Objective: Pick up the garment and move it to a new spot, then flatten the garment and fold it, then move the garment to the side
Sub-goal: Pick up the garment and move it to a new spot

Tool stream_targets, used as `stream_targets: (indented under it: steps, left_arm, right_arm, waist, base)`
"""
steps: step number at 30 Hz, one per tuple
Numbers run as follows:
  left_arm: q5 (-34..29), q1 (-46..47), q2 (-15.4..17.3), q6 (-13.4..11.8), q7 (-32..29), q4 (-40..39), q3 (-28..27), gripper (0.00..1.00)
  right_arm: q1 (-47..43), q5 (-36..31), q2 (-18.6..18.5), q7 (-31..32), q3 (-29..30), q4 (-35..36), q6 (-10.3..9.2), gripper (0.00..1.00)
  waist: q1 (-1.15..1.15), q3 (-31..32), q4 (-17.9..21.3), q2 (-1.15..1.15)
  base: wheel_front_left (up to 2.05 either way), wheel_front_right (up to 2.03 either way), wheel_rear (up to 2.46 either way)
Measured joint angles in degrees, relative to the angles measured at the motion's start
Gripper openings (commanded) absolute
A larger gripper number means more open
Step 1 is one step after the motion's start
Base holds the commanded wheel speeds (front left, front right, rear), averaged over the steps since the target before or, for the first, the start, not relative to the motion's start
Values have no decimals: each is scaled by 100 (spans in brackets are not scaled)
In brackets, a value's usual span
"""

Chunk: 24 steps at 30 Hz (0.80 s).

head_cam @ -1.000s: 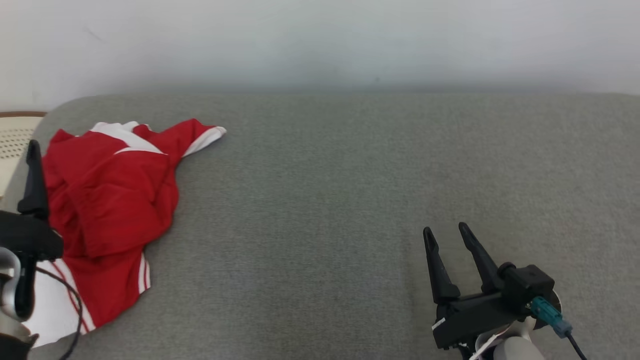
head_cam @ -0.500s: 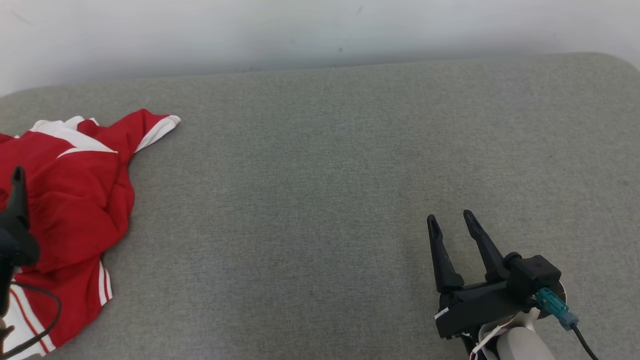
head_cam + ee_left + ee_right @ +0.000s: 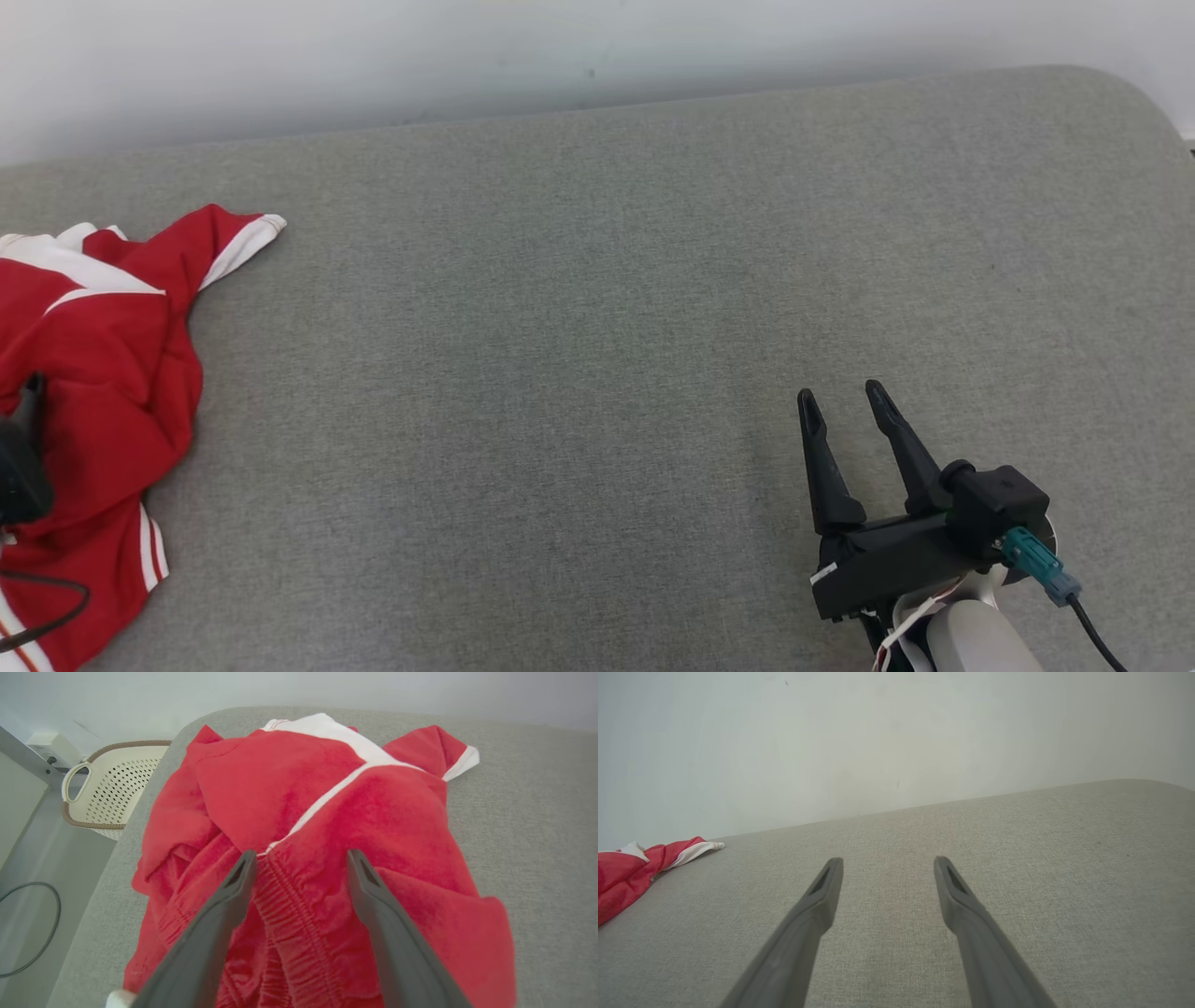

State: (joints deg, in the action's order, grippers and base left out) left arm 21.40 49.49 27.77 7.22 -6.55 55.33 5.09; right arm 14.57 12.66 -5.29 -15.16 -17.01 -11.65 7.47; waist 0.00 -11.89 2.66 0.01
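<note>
Garment (image 3: 103, 373), red with white bands and thin white stripes, lies crumpled at the left end of the grey pad (image 3: 597, 280), close to its left edge and its rounded far-left corner. One limb with a white cuff sticks out from the heap toward the right, near the pad's far edge. In the left wrist view the heap (image 3: 327, 812) rises in soft folds, a white stripe runs across it, and a gathered elastic band runs down its near part.

Left gripper (image 3: 301, 856) is over that near part of the cloth with its two fingers spread apart, the elastic band showing between them. Whether the fingertips touch the fabric cannot be told. In the head view a dark part of it (image 3: 19, 457) shows at the left edge, in front of the red cloth.

Right gripper (image 3: 840, 397) is over bare pad toward the near right, well apart from the garment. Its fingers are spread, with only grey fabric seen between them (image 3: 887, 861). A teal plug (image 3: 1032, 565) sits on its wrist.

Beyond the pad's left edge stands a pale perforated basket (image 3: 112, 793) with a brown rim, on a grey floor (image 3: 28, 858) where a dark cable (image 3: 28, 961) loops. A plain pale wall (image 3: 560, 47) runs behind the far edge.
</note>
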Motion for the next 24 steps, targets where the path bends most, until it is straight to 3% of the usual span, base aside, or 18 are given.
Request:
stream_targets:
  steps: [7, 8, 9, 10, 24]
  left_arm:
    - [200, 43, 94, 23, -324, 151, 307, 100]
    - [229, 44, 105, 23, -322, 156, 333, 46]
    - [242, 44, 113, 23, -323, 166, 367, 5]
    - [285, 45, 116, 23, -323, 174, 402, 0]
    - [156, 386, 213, 23, 666, -91, 778, 0]
  right_arm:
    - [9, 1, -1, 0, 34, -3, 0, 100]
    - [9, 1, -1, 0, 37, -2, 0, 100]
    - [9, 1, -3, 0, 41, -1, 0, 100]
    - [8, 0, -7, 0, 44, -2, 1, 100]
    - [-5, -3, 32, 0, 77, -110, 0, 100]
  waist:
    - [0, -62, 120, 0]
    - [0, -68, 130, 0]
    - [0, -72, 137, 0]
    - [0, -74, 138, 0]
    - [-1, 186, -7, 0]
  base:
    - [0, 0, 0]
    - [0, 0, 0]
    - [0, 0, 0]
    - [0, 0, 0]
    - [0, 0, 0]
